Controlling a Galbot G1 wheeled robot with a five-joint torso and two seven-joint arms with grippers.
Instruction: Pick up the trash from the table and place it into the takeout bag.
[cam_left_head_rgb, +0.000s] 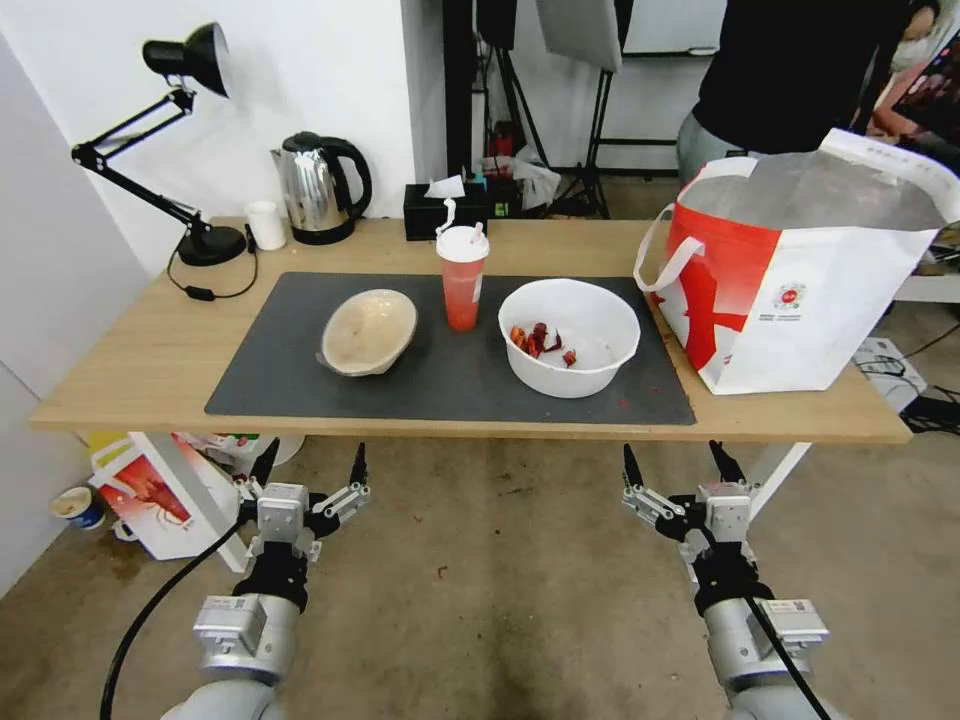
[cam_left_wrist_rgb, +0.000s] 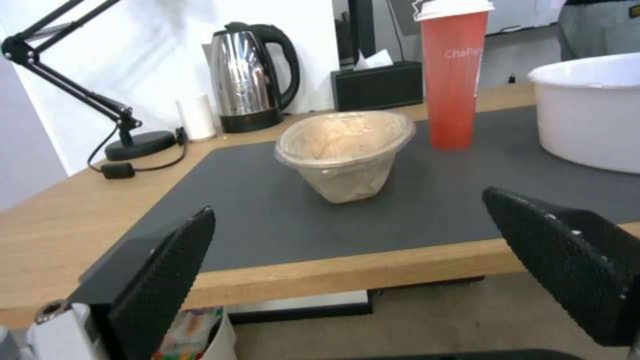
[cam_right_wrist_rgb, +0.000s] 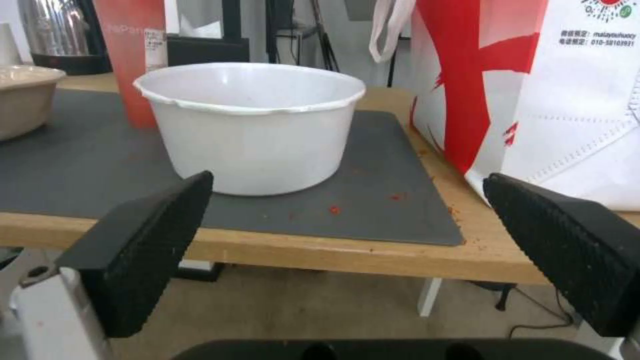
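Observation:
On the dark grey mat of the table (cam_left_head_rgb: 120, 380) stand three pieces of trash: a shallow beige bowl (cam_left_head_rgb: 368, 331) (cam_left_wrist_rgb: 343, 152) (cam_right_wrist_rgb: 23, 97), a tall red cup (cam_left_head_rgb: 462, 276) (cam_left_wrist_rgb: 453, 75) (cam_right_wrist_rgb: 133, 55) with white lid and straw, and a large white bowl (cam_left_head_rgb: 570, 335) (cam_left_wrist_rgb: 590, 110) (cam_right_wrist_rgb: 250, 125) holding red scraps. The red-and-white takeout bag (cam_left_head_rgb: 800, 270) (cam_right_wrist_rgb: 533, 90) stands open at the table's right end. My left gripper (cam_left_head_rgb: 308, 466) (cam_left_wrist_rgb: 347, 270) hangs open below the front edge, facing the beige bowl. My right gripper (cam_left_head_rgb: 678, 465) (cam_right_wrist_rgb: 347, 255) is open too, facing the white bowl.
A steel kettle (cam_left_head_rgb: 318, 187) (cam_left_wrist_rgb: 250, 80), a small white cup (cam_left_head_rgb: 265, 224), a black desk lamp (cam_left_head_rgb: 180, 150) and a black tissue box (cam_left_head_rgb: 445, 208) line the table's back edge. A white-and-red box (cam_left_head_rgb: 150, 495) sits on the floor at the left. A person stands behind the bag.

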